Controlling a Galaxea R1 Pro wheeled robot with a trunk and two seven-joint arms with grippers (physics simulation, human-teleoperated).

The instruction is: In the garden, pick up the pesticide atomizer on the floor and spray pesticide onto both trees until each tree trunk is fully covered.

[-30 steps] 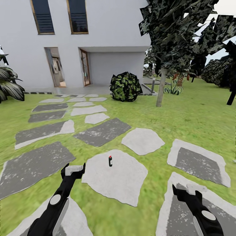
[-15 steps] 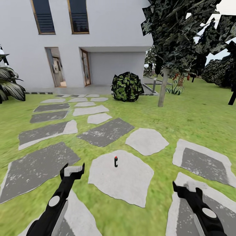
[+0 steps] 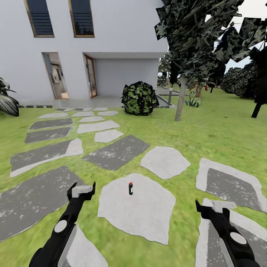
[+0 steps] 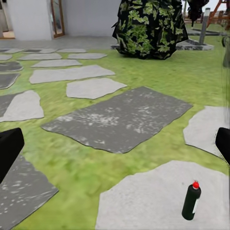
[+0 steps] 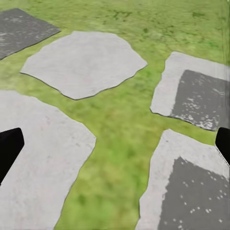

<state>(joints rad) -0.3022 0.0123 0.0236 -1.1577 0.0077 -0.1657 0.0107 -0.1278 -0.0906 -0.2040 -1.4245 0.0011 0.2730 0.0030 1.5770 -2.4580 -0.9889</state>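
The pesticide atomizer [image 3: 130, 188] stands upright on a pale stepping stone [image 3: 137, 207], ahead of us and between both arms. The left gripper [image 3: 81, 190] hovers just beside that stone, fingers released and empty; the right gripper [image 3: 218, 208] is likewise spread and empty, farther off. We judge the approach step in hand. The next move calls for closing in and lowering one gripper around the atomizer.

Ahead of me stands a white two-storey house [image 3: 111, 37] with an open doorway [image 3: 55, 76]. A round, dark-green leafy bush [image 3: 140, 98] sits beside its porch. Flat grey and pale stepping stones [image 3: 115, 151] lie scattered across the green grass [image 3: 218, 133], leading toward the house.
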